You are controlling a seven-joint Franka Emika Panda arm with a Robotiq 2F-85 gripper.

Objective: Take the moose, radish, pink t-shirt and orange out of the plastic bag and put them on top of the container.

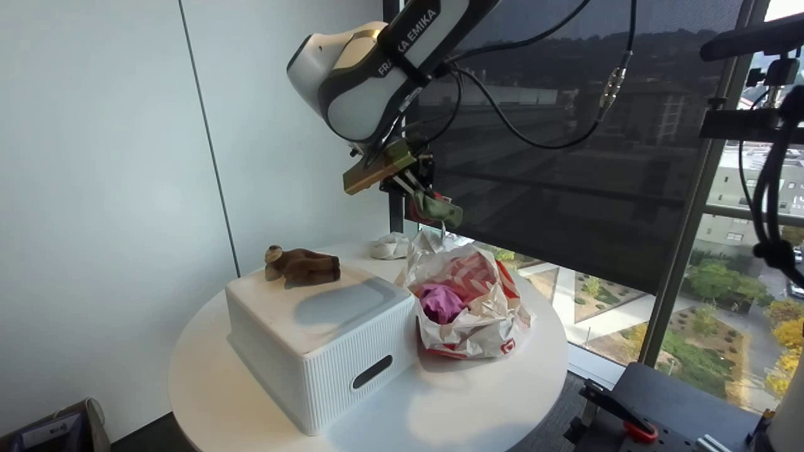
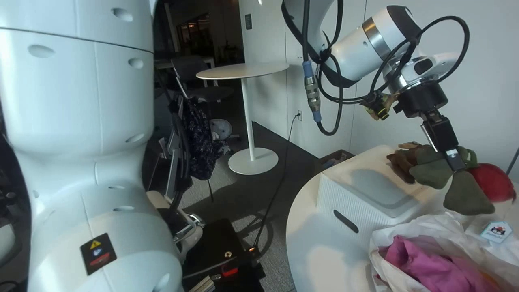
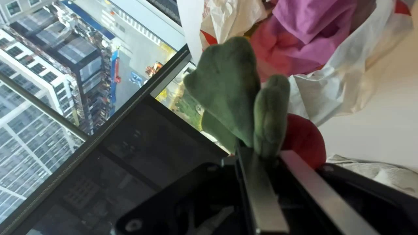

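Jaws grip the radish by its leaves, the arm slanted downward near the plastic bag.

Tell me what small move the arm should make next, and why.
Probably ease the round red plush radish across over the boxy white ribbed container: the black-and-silver fingers grip its soft green leaves, it appears to hang above the white-and-red plastic bag, and the container's top has bare room beside the brown plush moose.
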